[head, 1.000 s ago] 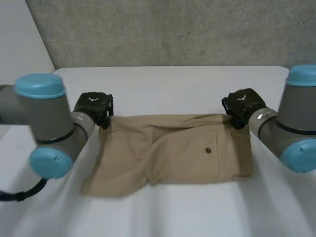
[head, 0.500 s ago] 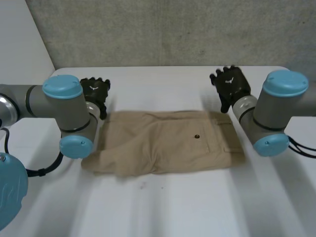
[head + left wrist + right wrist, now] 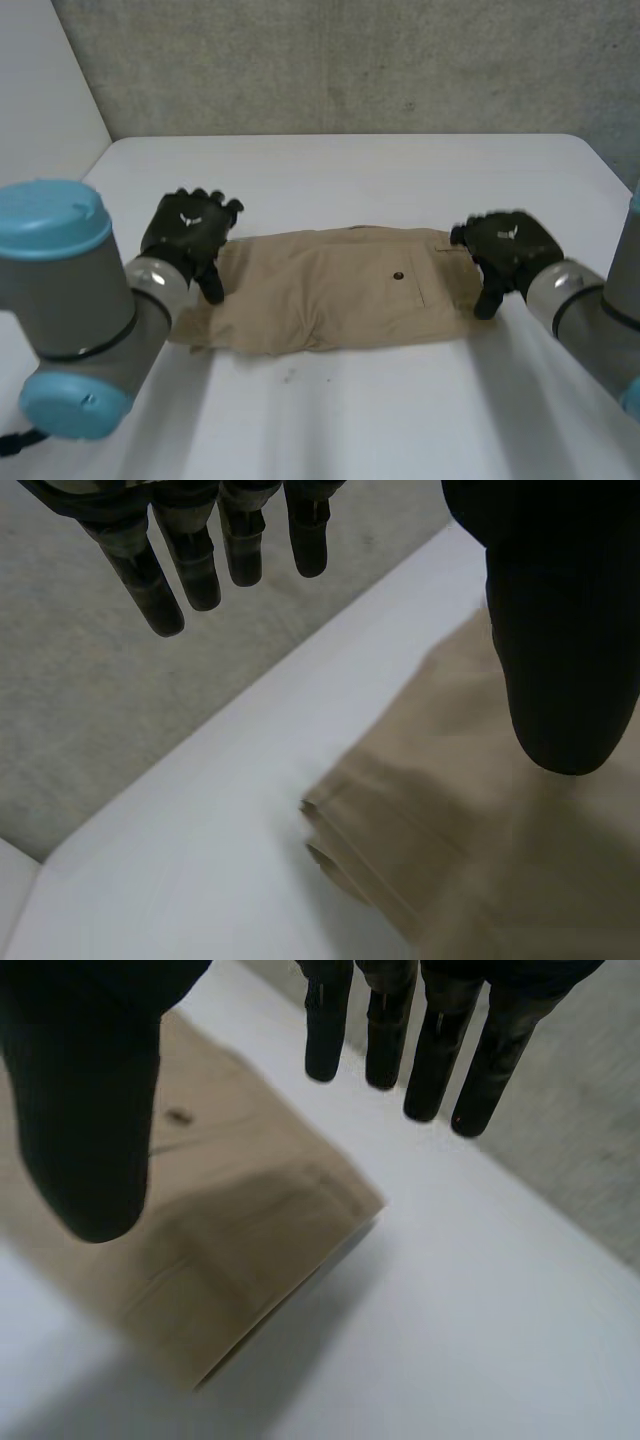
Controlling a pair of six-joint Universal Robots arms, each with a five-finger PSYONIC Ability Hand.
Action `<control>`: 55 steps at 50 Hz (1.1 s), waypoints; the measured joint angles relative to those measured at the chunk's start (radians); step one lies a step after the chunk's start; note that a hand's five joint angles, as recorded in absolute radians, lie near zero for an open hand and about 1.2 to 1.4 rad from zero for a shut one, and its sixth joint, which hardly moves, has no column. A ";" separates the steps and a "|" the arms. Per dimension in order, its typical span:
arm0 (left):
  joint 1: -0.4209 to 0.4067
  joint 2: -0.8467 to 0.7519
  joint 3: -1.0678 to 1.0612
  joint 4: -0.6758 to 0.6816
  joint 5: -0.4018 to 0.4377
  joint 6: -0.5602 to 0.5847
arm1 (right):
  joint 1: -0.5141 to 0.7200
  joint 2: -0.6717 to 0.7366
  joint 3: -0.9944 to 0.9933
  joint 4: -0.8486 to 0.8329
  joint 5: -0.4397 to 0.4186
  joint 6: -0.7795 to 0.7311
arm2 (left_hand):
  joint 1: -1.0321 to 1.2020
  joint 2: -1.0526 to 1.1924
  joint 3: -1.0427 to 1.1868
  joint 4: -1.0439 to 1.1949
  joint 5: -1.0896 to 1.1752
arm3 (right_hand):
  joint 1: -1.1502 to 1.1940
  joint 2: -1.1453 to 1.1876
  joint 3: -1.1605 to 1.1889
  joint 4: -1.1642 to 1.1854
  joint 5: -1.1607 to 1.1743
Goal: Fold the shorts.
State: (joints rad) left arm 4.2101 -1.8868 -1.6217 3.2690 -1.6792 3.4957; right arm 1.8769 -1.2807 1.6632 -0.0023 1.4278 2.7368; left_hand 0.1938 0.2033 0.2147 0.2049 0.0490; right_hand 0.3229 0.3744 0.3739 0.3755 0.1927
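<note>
The tan shorts point(image 3: 340, 290) lie folded in a flat band across the middle of the white table point(image 3: 400, 180), with a small button point(image 3: 399, 276) on top. My left hand point(image 3: 190, 235) hovers open over the band's left end, fingers straight and holding nothing. My right hand point(image 3: 505, 255) hangs open over the right end. In the left wrist view, straight fingers point(image 3: 200, 550) and the thumb point(image 3: 560, 660) stand apart above the shorts' folded corner point(image 3: 450, 830). In the right wrist view, the fingers point(image 3: 430, 1030) and thumb point(image 3: 90, 1110) are spread above the shorts' corner point(image 3: 230, 1240).
A grey concrete wall point(image 3: 350, 60) rises behind the table's far edge point(image 3: 350, 137). Bare tabletop point(image 3: 350, 420) stretches in front of the shorts, and more of it lies beyond them.
Both hands were shut on the shorts' far corners. They let go, opened, and came back over the two ends. The shorts settled flat.
</note>
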 measured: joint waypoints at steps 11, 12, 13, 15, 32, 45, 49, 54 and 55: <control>0.046 -0.013 -0.093 0.035 0.033 -0.001 | -0.044 0.036 0.113 -0.130 -0.040 0.000 | 0.000 0.000 0.000 0.000 0.000 | 0.168 0.203 0.201 0.197 0.182; 0.055 -0.022 -0.094 0.039 0.033 -0.001 | -0.047 0.043 0.115 -0.139 -0.041 0.000 | 0.000 0.000 0.000 0.000 0.000 | 0.168 0.203 0.201 0.197 0.182; 0.067 -0.035 -0.095 0.044 0.033 0.000 | -0.051 0.056 0.117 -0.156 -0.043 0.000 | 0.000 0.000 0.000 0.000 0.000 | 0.181 0.218 0.217 0.213 0.197; 0.076 -0.045 -0.095 0.047 0.033 0.000 | -0.053 0.066 0.118 -0.166 -0.044 0.000 | 0.000 0.000 0.000 0.000 0.000 | 0.190 0.227 0.229 0.226 0.210; 0.094 -0.148 -0.074 0.078 0.027 0.011 | -0.062 0.155 0.096 -0.237 -0.040 0.001 | 0.000 0.000 0.000 0.000 0.000 | 0.552 0.775 0.772 0.774 0.712; 0.082 -0.016 -0.093 0.058 0.027 -0.002 | -0.221 0.075 0.091 -0.164 -0.040 -0.019 | 0.000 0.000 0.000 0.000 0.000 | 0.568 0.798 0.804 0.815 0.744; 0.069 0.067 -0.104 0.040 0.028 -0.020 | -0.284 0.039 0.068 -0.107 -0.041 -0.084 | 0.000 0.000 0.000 0.000 -0.003 | 0.650 0.803 0.804 0.815 0.778; 0.057 0.153 -0.115 0.009 0.031 -0.068 | -0.280 0.019 0.007 -0.041 -0.035 -0.190 | 0.000 0.000 0.000 0.000 -0.003 | 0.674 0.803 0.804 0.815 0.801; 0.056 0.161 -0.116 0.006 0.031 -0.074 | -0.271 0.017 -0.001 -0.035 -0.033 -0.198 | 0.000 0.000 0.000 0.000 -0.003 | 0.674 0.803 0.804 0.815 0.802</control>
State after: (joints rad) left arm 4.2662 -1.7255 -1.7380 3.2746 -1.6480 3.4221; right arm 1.6056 -1.2635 1.6619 -0.0378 1.3944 2.5386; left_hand 0.1938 0.2033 0.2147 0.2049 0.0464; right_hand 0.9964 1.1775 1.1784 1.1907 0.9943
